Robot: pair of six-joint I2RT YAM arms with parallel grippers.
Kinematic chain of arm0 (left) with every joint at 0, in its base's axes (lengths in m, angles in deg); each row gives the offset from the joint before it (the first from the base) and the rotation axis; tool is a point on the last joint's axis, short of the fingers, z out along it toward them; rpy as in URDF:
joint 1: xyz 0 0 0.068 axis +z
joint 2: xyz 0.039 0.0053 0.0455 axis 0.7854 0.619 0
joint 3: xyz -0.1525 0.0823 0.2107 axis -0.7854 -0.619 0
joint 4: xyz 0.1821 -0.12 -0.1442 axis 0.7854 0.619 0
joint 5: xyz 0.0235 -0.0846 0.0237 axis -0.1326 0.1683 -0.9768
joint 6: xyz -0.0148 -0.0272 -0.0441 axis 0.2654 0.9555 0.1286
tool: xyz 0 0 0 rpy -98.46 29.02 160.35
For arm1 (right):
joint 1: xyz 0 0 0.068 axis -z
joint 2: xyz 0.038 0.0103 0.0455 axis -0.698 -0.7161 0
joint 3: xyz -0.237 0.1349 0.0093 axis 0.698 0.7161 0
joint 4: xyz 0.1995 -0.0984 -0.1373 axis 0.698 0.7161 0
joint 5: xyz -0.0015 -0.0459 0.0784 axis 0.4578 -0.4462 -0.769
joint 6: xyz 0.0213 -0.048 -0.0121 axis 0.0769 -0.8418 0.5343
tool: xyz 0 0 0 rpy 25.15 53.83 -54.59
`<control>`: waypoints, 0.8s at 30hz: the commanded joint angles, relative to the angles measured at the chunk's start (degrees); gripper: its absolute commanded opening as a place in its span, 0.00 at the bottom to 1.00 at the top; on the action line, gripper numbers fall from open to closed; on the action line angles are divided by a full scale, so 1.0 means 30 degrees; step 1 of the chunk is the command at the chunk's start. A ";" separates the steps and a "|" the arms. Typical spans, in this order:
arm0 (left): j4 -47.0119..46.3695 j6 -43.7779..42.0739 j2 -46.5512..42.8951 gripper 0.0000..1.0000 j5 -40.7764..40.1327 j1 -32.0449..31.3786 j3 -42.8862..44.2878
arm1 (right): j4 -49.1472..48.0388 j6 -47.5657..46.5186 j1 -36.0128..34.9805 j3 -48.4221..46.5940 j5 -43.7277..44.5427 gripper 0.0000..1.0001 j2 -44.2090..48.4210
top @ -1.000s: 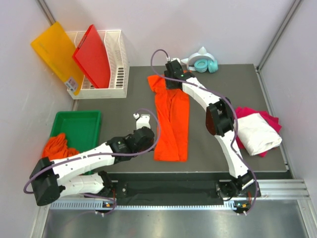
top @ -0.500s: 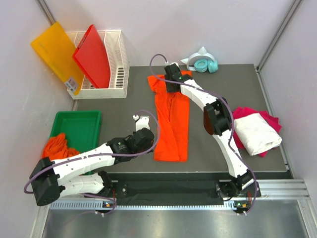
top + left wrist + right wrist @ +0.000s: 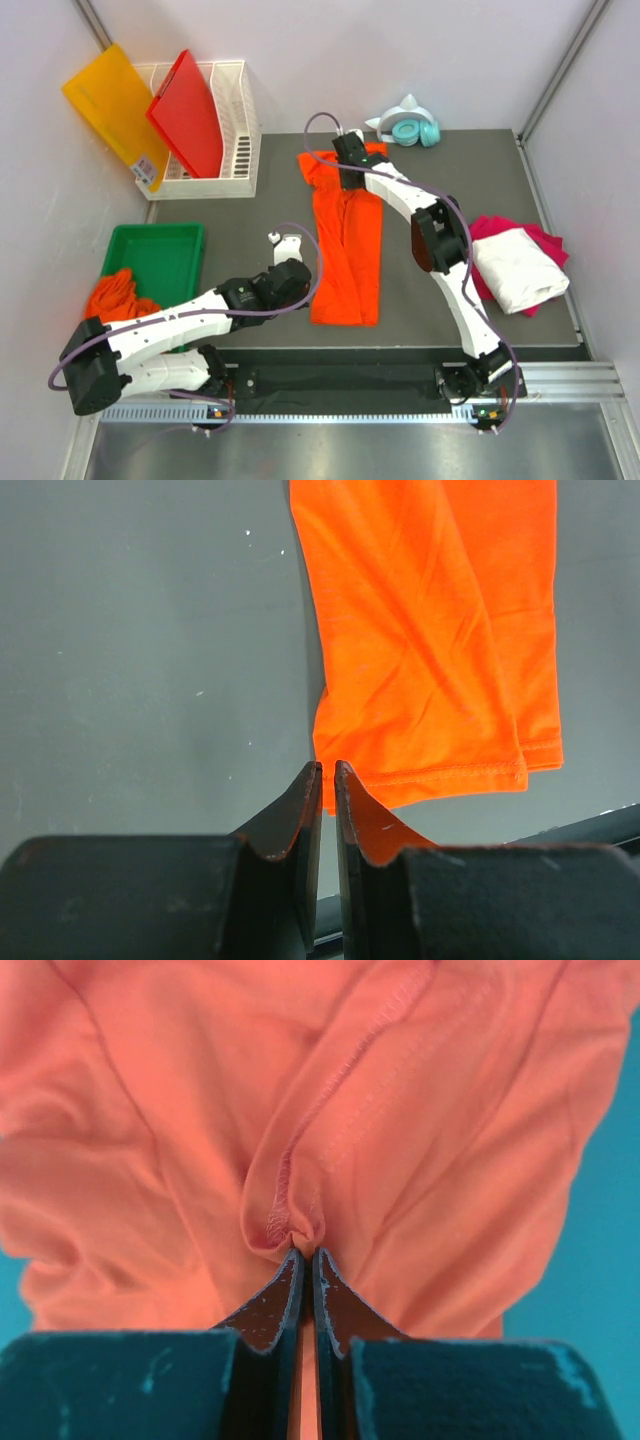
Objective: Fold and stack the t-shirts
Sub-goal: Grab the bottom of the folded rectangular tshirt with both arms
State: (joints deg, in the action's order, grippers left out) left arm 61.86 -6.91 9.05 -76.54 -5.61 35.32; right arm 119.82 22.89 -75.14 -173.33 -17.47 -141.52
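The right claw [image 3: 305,1253] has clenched a fold of the orange t-shirt [image 3: 345,250] near the surface [image 3: 480,170]'s far edge, ready for folding.

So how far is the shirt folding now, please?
Done: a folded white cloth t-shirt lies on a magenta-pink one at the right. In hand: the right arm's fingers pinch the far end of the long orange cloth t-shirt, folded lengthwise on the mat. To do: crumpled orange shirts in the green plastic tray.
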 commanded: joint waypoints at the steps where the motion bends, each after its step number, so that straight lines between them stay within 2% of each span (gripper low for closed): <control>1: -0.0683 0.0206 -0.0077 0.15 -0.0133 0.0078 -0.0212 | -0.1005 0.0302 0.0300 0.1319 0.1195 0.00 0.2748; 24: -0.2001 0.0470 0.0830 0.15 0.0394 0.0108 -0.0622 | -0.1123 0.0654 0.1561 0.4193 0.1695 0.00 0.4599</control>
State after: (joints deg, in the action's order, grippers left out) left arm 59.17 -6.01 11.07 -75.86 -5.54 34.18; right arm 117.77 24.07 -71.45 -161.29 -13.60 -132.18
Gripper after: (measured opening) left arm 0.154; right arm 0.013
